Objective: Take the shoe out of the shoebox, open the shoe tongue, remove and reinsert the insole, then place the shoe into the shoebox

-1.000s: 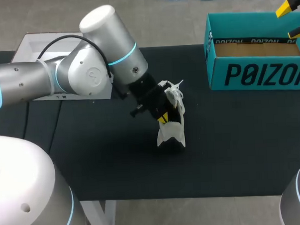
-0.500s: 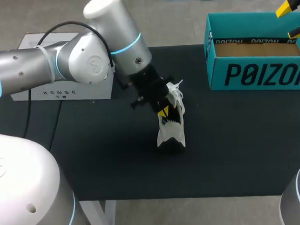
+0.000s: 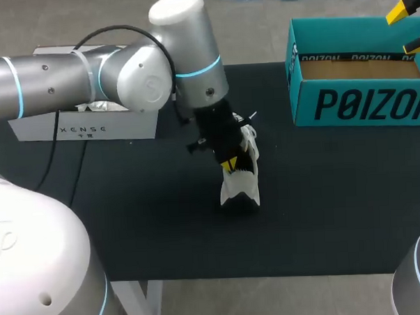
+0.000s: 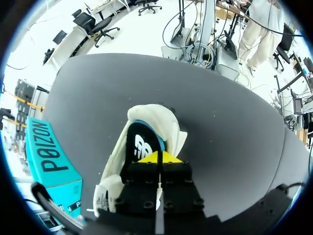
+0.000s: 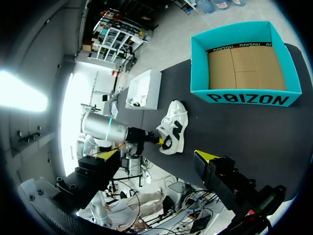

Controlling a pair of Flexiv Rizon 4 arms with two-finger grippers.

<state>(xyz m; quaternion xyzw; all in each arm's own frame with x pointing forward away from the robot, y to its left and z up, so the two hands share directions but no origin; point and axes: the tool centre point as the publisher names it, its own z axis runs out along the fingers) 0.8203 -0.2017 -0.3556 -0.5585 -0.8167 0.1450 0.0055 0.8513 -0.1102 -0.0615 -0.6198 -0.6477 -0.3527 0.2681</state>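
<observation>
**A:** Black table mat (image 3: pixel 337 194), bench lights on. Teal shoebox (image 3: pixel 361 102) is open, with its bare cardboard floor showing. White sneaker (image 3: pixel 240 187) is out of the shoebox and on the mat, well apart from it, on the side the left arm comes in from.

**B:** Grippers?

**A:** Left gripper (image 4: pixel 159 157) is down in the sneaker's mouth, well away from the shoebox. Its yellow tips are pressed together with no gap visible. They sit at the heel end of the black insole (image 4: pixel 142 147). Cannot tell whether a thin edge of it is caught between them. Right gripper (image 5: pixel 155 155) hangs up over the shoebox, fingers spread wide, holding nothing.

**B:** Step in hand?

**A:** Judged: insole removal, right at the grab. The insole looks seated in the sneaker, so the task is perhaps a third through. Tongue position not readable.

**B:** How to do it well?

**A:** Bite only the heel edge of the insole, not the collar or lining. Peel heel first, drawing along the sneaker's length so the toe end slides out rather than buckles. Nothing pins the sneaker, so a straight pull would likely lift the whole shoe. The right gripper could come over from the shoebox and hold the toe. Risk: laces snagging the fingers.
</observation>
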